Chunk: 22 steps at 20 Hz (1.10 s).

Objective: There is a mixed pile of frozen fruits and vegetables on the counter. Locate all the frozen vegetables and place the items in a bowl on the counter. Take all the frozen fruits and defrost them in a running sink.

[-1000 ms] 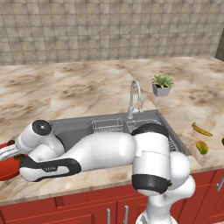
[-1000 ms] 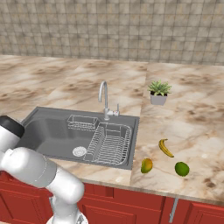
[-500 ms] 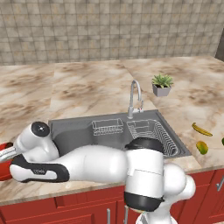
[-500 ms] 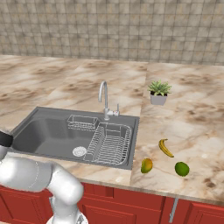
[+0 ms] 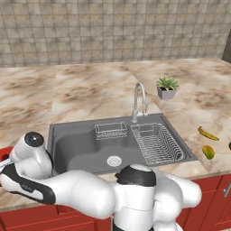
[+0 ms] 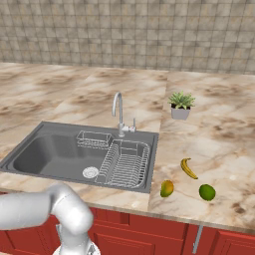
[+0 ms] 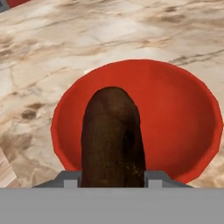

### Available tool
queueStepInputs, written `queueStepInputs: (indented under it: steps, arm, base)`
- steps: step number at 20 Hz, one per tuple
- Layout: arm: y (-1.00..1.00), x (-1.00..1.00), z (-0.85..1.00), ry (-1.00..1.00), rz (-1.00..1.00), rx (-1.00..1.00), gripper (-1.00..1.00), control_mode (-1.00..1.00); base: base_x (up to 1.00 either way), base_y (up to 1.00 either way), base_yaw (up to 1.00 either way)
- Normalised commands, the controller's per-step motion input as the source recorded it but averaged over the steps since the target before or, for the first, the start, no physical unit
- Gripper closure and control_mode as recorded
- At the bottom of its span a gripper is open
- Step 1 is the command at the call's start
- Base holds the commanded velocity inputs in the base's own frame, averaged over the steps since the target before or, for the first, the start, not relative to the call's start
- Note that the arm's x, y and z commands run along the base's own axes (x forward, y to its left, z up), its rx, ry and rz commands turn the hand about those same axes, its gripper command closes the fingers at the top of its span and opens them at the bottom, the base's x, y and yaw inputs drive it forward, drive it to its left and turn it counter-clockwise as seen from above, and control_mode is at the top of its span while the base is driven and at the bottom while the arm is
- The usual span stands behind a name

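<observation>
Since a second ago the arm has swung further left, clear of the sink (image 5: 81, 144). The counter (image 6: 219, 134) carries one banana (image 6: 188, 168), one yellow-green oval fruit (image 6: 167, 188) and one round green fruit (image 6: 207, 192). Stretched low leftward, the gripper (image 7: 112, 177) hangs over the one red bowl (image 7: 175, 105), pinching a dark elongated item (image 7: 112, 135).

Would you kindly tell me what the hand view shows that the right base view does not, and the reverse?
Hand view: a dark oblong vegetable in the gripper, over the red bowl. Right base view: the sink, tap, potted plant, banana, oval fruit and round green fruit. Both: the marble counter.
</observation>
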Motion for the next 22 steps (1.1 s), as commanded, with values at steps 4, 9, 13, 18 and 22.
queueStepInputs:
  steps: [4, 9, 13, 18, 22]
  arm:
    - [0.29, 0.0, -0.04, 0.0, 0.03, -0.03, -1.0, -1.0]
    - [0.02, 0.0, 0.0, 0.0, 0.03, -0.02, -1.0, -1.0]
    - [-0.04, 0.0, 0.0, -0.01, 0.0, -0.03, -1.0, -1.0]
    - [-0.22, -0.1, 0.37, -0.11, 0.0, -0.03, -1.0, -1.0]
    - [-0.37, -0.31, 0.7, -0.18, 0.0, -0.01, -1.0, -1.0]
  base:
    - [0.0, 0.0, 0.0]
    - [0.0, 0.0, 0.0]
    - [0.0, 0.0, 0.0]
    - [0.0, 0.0, 0.0]
    - [0.0, 0.0, 0.0]
